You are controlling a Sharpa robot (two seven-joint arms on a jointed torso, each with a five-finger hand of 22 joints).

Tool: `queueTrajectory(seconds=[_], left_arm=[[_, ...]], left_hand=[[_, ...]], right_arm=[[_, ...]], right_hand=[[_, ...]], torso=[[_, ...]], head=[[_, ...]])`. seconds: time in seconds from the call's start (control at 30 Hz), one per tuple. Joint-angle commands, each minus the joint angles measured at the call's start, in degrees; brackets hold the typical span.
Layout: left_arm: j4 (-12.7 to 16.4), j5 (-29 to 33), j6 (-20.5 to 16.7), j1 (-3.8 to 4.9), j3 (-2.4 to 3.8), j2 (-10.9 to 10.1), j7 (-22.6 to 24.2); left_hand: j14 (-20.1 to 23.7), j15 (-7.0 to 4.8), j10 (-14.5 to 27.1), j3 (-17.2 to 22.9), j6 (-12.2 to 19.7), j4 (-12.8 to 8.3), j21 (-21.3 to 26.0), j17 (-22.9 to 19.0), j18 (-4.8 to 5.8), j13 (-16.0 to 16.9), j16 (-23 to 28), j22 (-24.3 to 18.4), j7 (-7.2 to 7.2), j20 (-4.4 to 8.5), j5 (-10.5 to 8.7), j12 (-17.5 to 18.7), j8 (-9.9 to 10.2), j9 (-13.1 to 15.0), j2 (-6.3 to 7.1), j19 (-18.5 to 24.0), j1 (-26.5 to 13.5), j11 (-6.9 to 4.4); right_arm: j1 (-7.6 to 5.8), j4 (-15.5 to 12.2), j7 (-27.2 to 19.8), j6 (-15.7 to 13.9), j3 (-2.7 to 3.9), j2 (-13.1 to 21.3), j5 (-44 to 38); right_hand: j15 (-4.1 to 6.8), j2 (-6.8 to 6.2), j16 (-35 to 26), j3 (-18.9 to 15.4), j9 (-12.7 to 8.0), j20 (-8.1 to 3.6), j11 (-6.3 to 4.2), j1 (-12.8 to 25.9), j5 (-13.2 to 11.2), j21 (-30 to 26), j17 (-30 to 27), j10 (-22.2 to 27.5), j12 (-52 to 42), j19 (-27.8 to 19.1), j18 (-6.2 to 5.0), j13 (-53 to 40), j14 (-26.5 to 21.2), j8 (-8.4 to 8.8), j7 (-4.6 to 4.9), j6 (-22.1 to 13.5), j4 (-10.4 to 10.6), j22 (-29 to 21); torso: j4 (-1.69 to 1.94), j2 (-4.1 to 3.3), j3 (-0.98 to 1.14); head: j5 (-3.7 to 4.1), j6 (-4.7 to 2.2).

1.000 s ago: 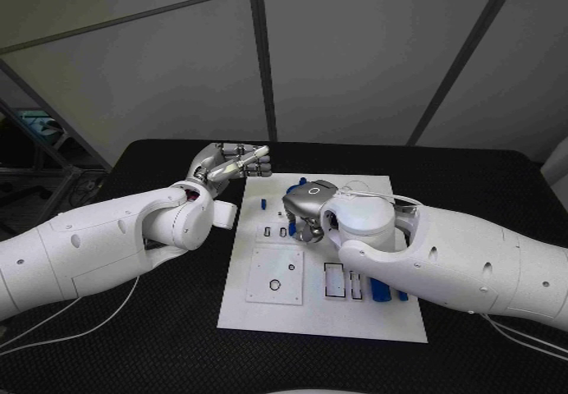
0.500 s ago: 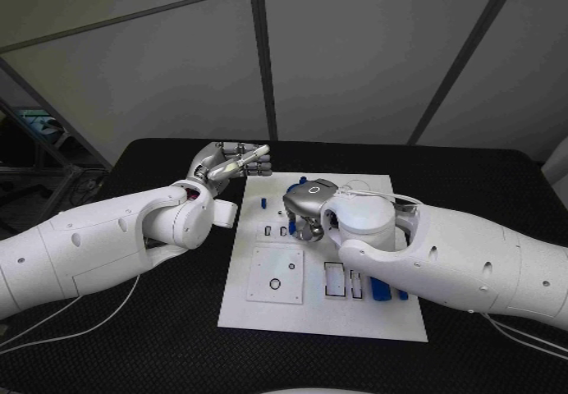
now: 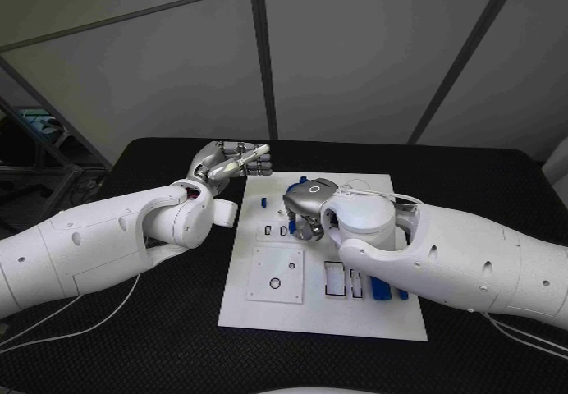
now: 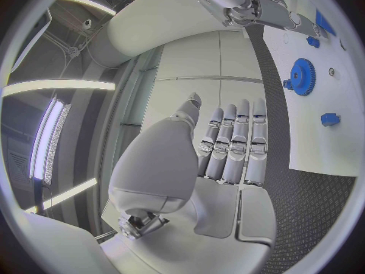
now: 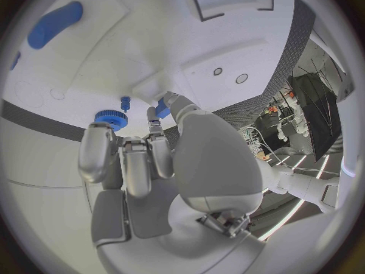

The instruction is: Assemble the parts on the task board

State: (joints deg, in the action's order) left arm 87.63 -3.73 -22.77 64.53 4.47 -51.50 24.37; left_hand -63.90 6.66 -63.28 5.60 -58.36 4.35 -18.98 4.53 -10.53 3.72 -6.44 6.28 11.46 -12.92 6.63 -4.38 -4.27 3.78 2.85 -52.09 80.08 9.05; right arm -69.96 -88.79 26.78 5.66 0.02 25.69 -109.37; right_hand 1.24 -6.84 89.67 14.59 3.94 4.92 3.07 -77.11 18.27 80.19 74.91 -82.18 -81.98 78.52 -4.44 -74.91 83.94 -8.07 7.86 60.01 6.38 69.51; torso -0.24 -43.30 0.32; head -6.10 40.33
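Head view first: the task board (image 3: 310,304) sits in the middle of the frame on the black table (image 3: 166,345), a white plate with a few blue parts on it, including a long blue part (image 3: 379,288) at the lower right next to some slots. The left hand (image 3: 233,161) is up in the upper-left-of-centre area, off the board's left edge, raised with its fingers held out straight together and nothing in them as far as I can see. The right hand (image 3: 305,211) is over the board's upper middle, fingers pointing down at the plate.

Left wrist view: left hand (image 4: 228,143) again, fingers lined up side by side and straight out, nothing held. Off to the right of the frame the board shows a blue gear (image 4: 303,77) and a small blue block (image 4: 329,119).

Right wrist view: the right hand (image 5: 140,149) has a small blue part (image 5: 162,109) pinched at its fingertips, above the white board. The gear (image 5: 112,118) sits just beside the fingers, with a blue peg (image 5: 125,101) close by and an oblong blue part (image 5: 55,23) in the upper left.
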Motion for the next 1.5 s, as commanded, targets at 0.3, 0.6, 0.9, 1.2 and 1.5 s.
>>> queueTrajectory(seconds=[0.3,0.6,0.9,1.2,1.5], left_arm=[[0.0,-0.4,0.6,0.09,0.04,0.1,0.1],[0.0,-0.4,0.6,0.09,0.04,0.1,0.0],[-0.1,-0.4,0.6,0.09,0.04,0.2,0.0],[-0.1,-0.4,0.7,0.09,0.04,0.2,0.0],[-0.3,-0.5,0.8,0.08,0.04,0.2,0.0]], left_hand=[[-0.4,-0.04,0.0,-0.1,-0.3,-0.4,0.3,0.1,0.02,0.0,0.4,-0.1,0.2,-0.06,-0.19,0.4,0.3,0.0,-0.24,-0.5,-0.2,-0.23],[-0.4,-0.03,0.0,-0.1,-0.2,-0.4,0.3,0.1,0.02,0.0,0.5,-0.1,0.24,-0.06,-0.2,0.4,0.3,0.0,-0.23,-0.5,-0.2,-0.21],[-0.4,-0.03,0.0,-0.1,-0.2,-0.4,0.3,0.1,0.02,0.0,0.5,-0.1,0.24,-0.06,-0.2,0.4,0.3,0.0,-0.23,-0.5,-0.2,-0.21],[-0.4,-0.02,0.1,-0.1,-0.2,-0.5,0.3,0.1,0.02,0.0,0.5,-0.1,0.27,-0.06,-0.19,0.4,0.4,0.0,-0.24,-0.5,-0.2,-0.18],[-0.4,-0.02,0.1,-0.1,-0.2,-0.5,0.3,0.1,0.02,0.0,0.5,-0.1,0.27,-0.06,-0.19,0.4,0.4,0.0,-0.24,-0.5,-0.2,-0.18]], right_arm=[[-0.11,0.0,-0.2,0.3,0.01,-0.1,-0.5],[-0.11,0.0,-0.3,0.2,0.01,-0.1,-0.5],[-0.11,0.0,-0.2,0.1,0.01,0.0,-0.6],[-0.11,-0.3,-0.2,-1.6,0.0,0.4,-1.0],[-0.1,-1.1,-0.3,-3.0,0.0,1.2,-1.2]], right_hand=[[-0.44,-1.3,-0.1,-1.1,0.0,0.47,0.24,2.1,-1.6,-0.6,14.0,0.7,0.5,-0.6,0.2,-4.4,5.8,0.44,0.15,-1.3,0.6,-0.4],[-0.49,-1.45,-0.2,-1.3,0.0,0.53,0.27,2.2,-1.9,-0.7,13.9,0.8,0.6,-0.7,0.16,-4.2,5.8,0.5,0.19,-1.5,0.7,-0.6],[-0.57,-1.6,-0.4,-1.5,-0.1,0.61,0.34,2.4,-2.3,-1.0,13.4,1.4,1.1,-1.0,0.05,-3.6,5.7,0.67,0.28,-1.9,0.8,-1.1],[-1.3,-3.51,-0.5,-4.5,-0.2,1.24,1.21,2.8,-7.6,-1.9,13.3,3.8,3.2,-1.7,-0.15,-0.9,5.6,3.31,1.19,-8.1,2.6,-2.3],[-1.62,-3.97,-0.5,-6.3,-0.1,1.6,1.54,1.3,-7.7,-2.1,13.3,4.2,3.4,-1.8,-0.21,-0.3,5.6,3.57,1.53,-9.8,4.7,-2.5]], torso=[[-0.04,0.01,0.0],[-0.02,0.01,0.0],[-0.01,0.02,-0.01],[-0.02,0.01,0.01],[-0.01,0.0,0.02]], head=[[0.02,0.02],[0.03,0.01],[0.15,-0.02],[0.41,-0.15],[0.61,-0.22]])
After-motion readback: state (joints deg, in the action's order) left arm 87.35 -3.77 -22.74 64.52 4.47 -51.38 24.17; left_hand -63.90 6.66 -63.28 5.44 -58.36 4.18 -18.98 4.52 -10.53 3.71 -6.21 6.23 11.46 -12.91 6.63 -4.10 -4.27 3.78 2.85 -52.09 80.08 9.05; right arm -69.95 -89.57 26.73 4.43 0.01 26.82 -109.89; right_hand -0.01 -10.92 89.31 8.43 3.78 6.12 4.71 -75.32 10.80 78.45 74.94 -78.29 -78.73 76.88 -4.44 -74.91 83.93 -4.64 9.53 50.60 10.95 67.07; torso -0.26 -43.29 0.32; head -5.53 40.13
